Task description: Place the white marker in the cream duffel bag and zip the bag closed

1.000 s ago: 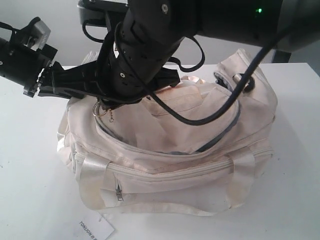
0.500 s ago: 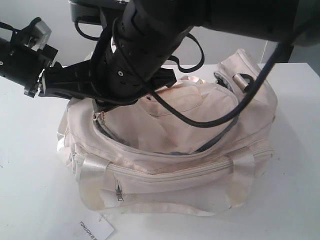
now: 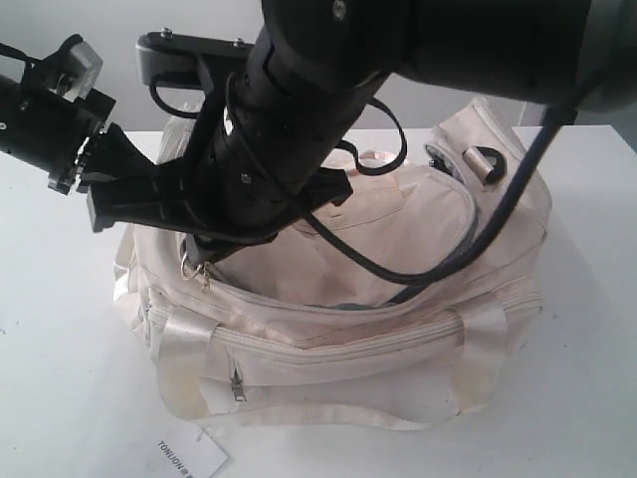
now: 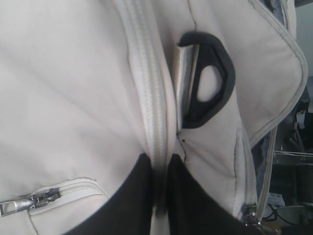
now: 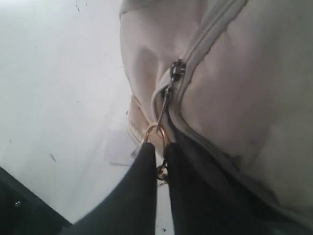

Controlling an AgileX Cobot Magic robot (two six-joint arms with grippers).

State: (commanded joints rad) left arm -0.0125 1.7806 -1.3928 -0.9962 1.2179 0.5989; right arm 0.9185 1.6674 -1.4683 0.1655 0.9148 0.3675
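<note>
Now our right gripper (image 5: 160,150) pinches the gold pull (image 5: 152,128), open zipper (image 3: 343,305) stretching rightward; left gripper (image 4: 159,164) clamps the cream duffel bag (image 3: 428,214).

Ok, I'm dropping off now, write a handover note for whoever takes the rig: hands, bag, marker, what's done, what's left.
Left hand: shut, pinching a fold of the cream duffel bag beside a zip seam.
Right hand: shut on the gold zipper pull at the bag's left end, exterior view.
White marker: not in sight; cannot confirm it is inside.
Done: pull gripped. Left: top zip gapes along most of its length; draw it closed.
</note>
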